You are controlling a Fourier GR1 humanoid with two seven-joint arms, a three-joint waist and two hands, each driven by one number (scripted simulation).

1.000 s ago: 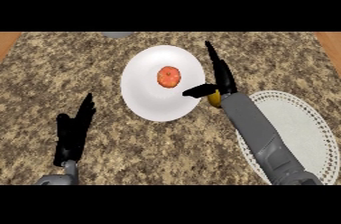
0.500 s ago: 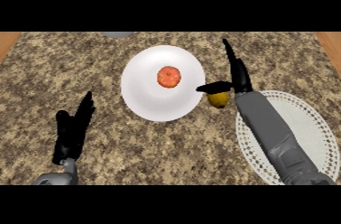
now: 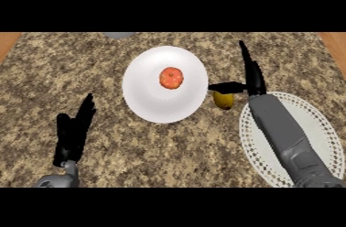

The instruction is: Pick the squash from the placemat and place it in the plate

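One tomato (image 3: pixel 171 78) on plate (image 3: pixel 145 100), squash (image 3: pixel 224 100) beside.

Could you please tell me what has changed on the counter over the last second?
The right hand has drawn back rightward from the plate toward the placemat, fingers straight. The squash lies on the counter between them. The left hand, plate and tomato have not moved.

R hand (image 3: pixel 251 75) open, fingers straight; L hand (image 3: pixel 76 130) resting open.
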